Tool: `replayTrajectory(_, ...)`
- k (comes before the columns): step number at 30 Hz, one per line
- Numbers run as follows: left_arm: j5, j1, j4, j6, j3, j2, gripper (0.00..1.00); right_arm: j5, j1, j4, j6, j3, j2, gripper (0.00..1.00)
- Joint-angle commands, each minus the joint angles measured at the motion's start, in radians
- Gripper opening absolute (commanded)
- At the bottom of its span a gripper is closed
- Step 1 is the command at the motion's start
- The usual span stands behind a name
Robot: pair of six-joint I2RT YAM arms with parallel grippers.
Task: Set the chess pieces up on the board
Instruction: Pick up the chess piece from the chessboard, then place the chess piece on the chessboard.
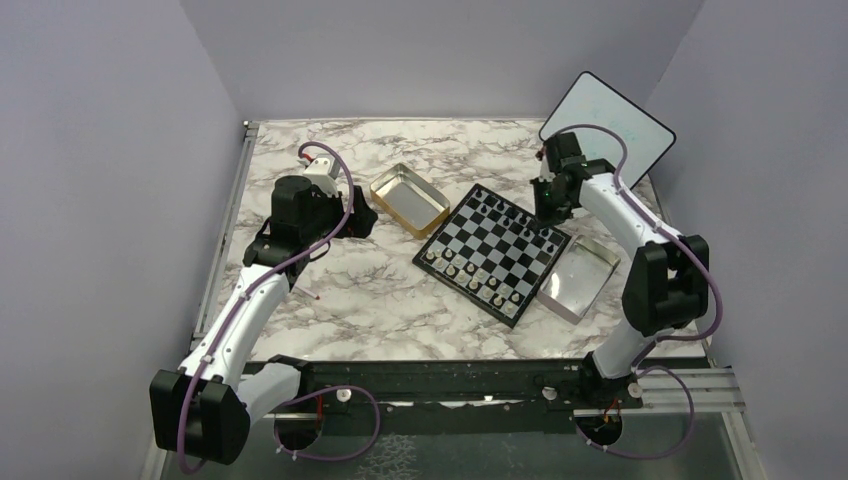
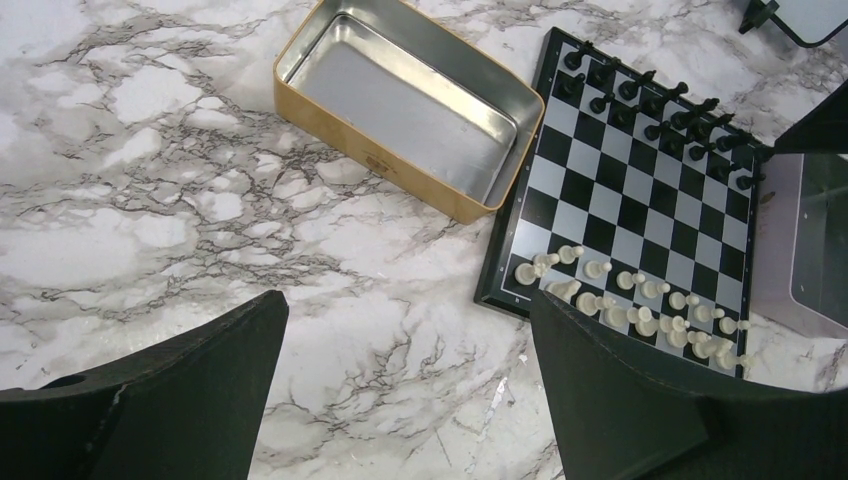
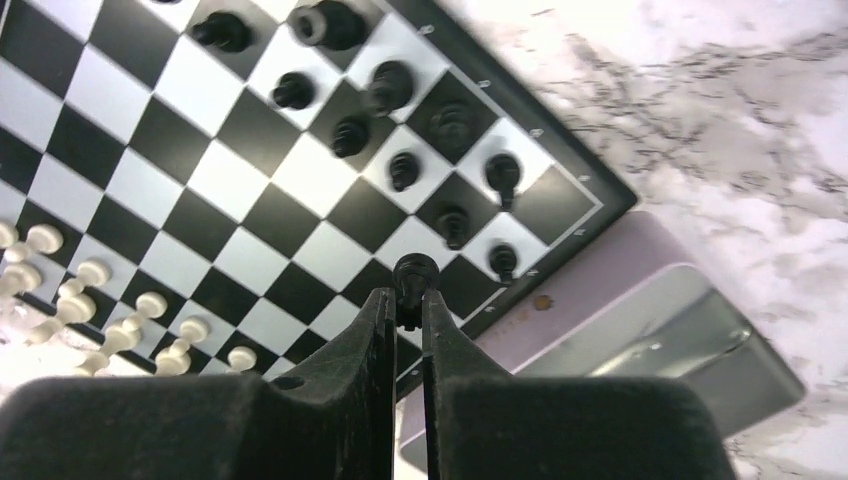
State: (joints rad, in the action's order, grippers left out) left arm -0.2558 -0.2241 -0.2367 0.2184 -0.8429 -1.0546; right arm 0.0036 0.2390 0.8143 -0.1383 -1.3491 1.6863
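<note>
The board [image 1: 497, 245] lies angled in the middle of the marble table. Black chess pieces [image 1: 515, 215] line its far right edge and pale ones [image 1: 470, 275] its near left edge. My right gripper [image 1: 548, 212] hangs over the board's right corner. In the right wrist view the gripper [image 3: 405, 300] is shut on a small black piece [image 3: 414, 272], above the squares by the board's [image 3: 200, 170] edge; whether the piece touches the board I cannot tell. Other black pieces [image 3: 350, 135] stand beyond it. My left gripper [image 2: 408, 300] is open above bare marble, left of the board [image 2: 640, 215].
An open gold tin [image 1: 409, 199] sits left of the board, its wall [image 2: 370, 155] close to the board's corner. An open silver tin [image 1: 580, 278] lies against the board's right side. A whiteboard leans at the back right. Walls enclose the table.
</note>
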Motion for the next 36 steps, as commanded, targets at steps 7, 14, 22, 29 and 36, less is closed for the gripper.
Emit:
replayTrajectory(7,0.014,-0.007,-0.003,-0.009,0.004,0.020,0.92,-0.056,-0.168,0.047,0.022,-0.067,0.017,0.13)
replayTrajectory(14,0.016,-0.008,-0.003,-0.011,0.005,0.021,0.92,-0.075,-0.199,0.058,0.017,-0.095,0.100,0.13)
replayTrajectory(22,0.013,-0.009,-0.003,-0.010,0.004,0.021,0.92,-0.030,-0.213,0.081,0.014,-0.104,0.151,0.13)
replayTrajectory(29,0.014,-0.011,-0.004,-0.010,0.004,0.021,0.92,-0.048,-0.221,0.075,0.012,-0.102,0.175,0.14)
replayTrajectory(36,0.017,-0.012,-0.006,-0.012,0.004,0.023,0.92,-0.050,-0.228,0.075,0.010,-0.109,0.200,0.15)
